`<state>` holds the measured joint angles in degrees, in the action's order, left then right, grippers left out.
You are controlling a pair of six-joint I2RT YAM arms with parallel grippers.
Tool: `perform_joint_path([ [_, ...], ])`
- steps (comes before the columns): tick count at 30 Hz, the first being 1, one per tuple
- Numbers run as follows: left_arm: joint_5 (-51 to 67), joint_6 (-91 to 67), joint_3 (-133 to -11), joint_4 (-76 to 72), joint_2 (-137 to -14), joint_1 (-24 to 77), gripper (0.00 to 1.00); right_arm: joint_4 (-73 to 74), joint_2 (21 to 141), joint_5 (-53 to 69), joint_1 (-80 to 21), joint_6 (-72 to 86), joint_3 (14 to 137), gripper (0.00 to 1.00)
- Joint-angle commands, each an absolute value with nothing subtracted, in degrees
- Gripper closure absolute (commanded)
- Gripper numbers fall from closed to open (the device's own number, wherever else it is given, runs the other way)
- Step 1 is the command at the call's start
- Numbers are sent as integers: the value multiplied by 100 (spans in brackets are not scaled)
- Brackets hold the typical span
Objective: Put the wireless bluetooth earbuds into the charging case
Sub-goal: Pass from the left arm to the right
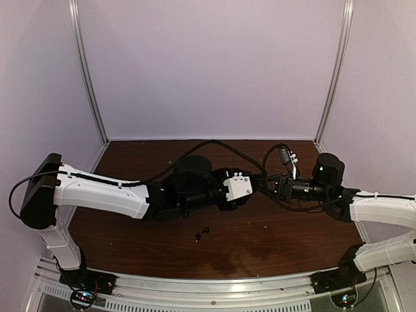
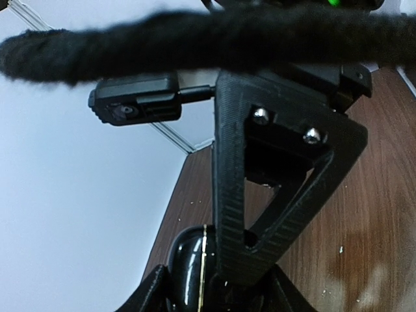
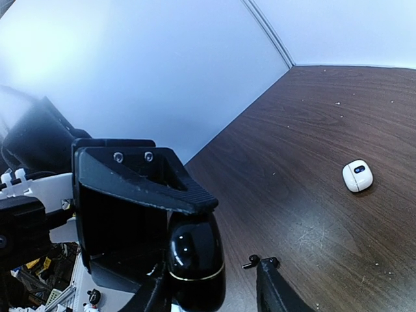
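The black glossy charging case (image 3: 195, 257) with a thin gold seam hangs above the table, and my left gripper (image 2: 218, 296) is shut on it. My right gripper (image 3: 214, 292) is open around the same case (image 2: 185, 270). Its left finger lies against the case and its right finger (image 3: 276, 289) stands a gap away. In the top view both grippers meet mid-table, left (image 1: 255, 183) and right (image 1: 273, 186), hiding the case. Two black earbuds (image 1: 202, 234) lie loose on the wood below, and the nearer one (image 3: 251, 262) shows beside the right finger.
A small white case (image 3: 357, 175) lies closed on the brown table (image 1: 273, 240) farther out. Pale walls close in the back and both sides. A thick black cable (image 2: 195, 39) runs across the top of the left wrist view.
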<state>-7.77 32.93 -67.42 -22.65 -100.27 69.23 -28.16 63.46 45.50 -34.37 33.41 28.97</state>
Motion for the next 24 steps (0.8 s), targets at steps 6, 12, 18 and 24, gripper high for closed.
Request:
perform_joint_path([
  [6, -774, 3398, -6590, -2792, -9738, 6961, 76, -3098, 6550, 4702, -3584, 3356, 3086, 64],
  [12, -833, 3410, -6592, -2821, -9745, 6961, 76, -3159, 6635, 4720, -3639, 3343, 3122, 63],
  [18, -957, 3314, -6609, -2874, -9747, 6961, 76, -3344, 6664, 4718, -3657, 3410, 3101, 70],
  [24, -1073, 3219, -6551, -2964, -9694, 6959, 66, -3408, 6624, 4787, -3656, 3357, 3117, 83],
])
